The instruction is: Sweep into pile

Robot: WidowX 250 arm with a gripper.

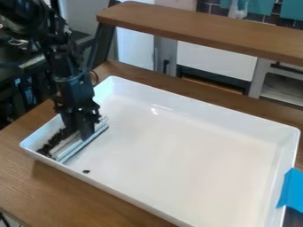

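Observation:
The black gripper [80,131] hangs over the left end of the white tray [177,146], pointing down. It is shut on a pale, bar-like sweeping tool [70,150], which rests low in the tray and runs parallel to the left wall. Dark small pieces [55,140] lie in a narrow band between the tool and that left wall, partly hidden by the gripper and tool. One separate dark piece [86,171] sits on the tray floor near the front wall, on the right side of the tool.
The tray's raised walls surround the work area on a wooden table [89,199]. Blue tape [291,190] is stuck at the tray's right edge. Behind the tray, a raised wooden shelf [207,33] crosses the view, with a dark upright at its left end.

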